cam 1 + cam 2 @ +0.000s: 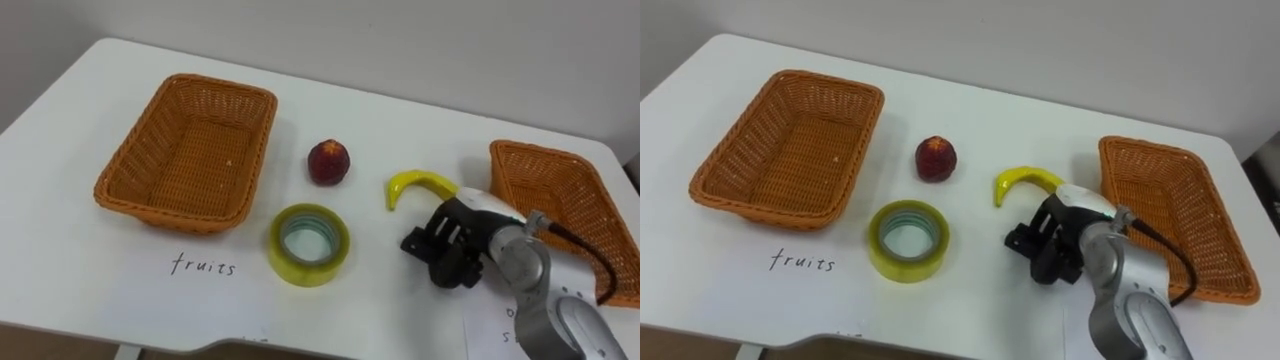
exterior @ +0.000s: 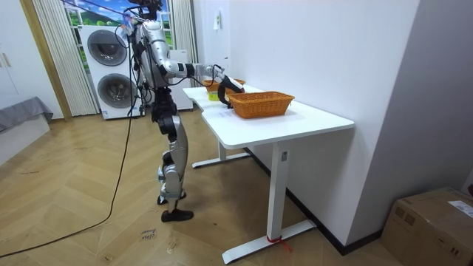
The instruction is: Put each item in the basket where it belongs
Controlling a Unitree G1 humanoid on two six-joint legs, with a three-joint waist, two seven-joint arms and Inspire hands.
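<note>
A white table [image 1: 60, 260] filled the eye views. At the upper left of the frame lay a wicker basket [image 1: 185, 150], with nothing in it, and below its near rim a handwritten word [image 1: 203, 266] stood on the tabletop. Right of the basket, near the middle of the frame, a red round fruit [image 1: 328, 162] sat on the table, apart from the basket wall. Just below it, toward the lower centre, a roll of yellow tape [image 1: 310, 266] lay flat with its hole facing up, close to the fruit but not touching it. Further right, a yellow banana [image 1: 418, 184] lay on the table with its curve arching upward. Directly below and right of the banana's right end was the right hand [image 1: 455, 240], its arm coming in from the lower right corner; its dark fingers were curled in, with a black object between them. At the right edge a second wicker basket [image 1: 560, 195] sat, also with nothing inside. In the room view the robot stood at the table's far end on the room view's left, its arm stretched over the tabletop.
</note>
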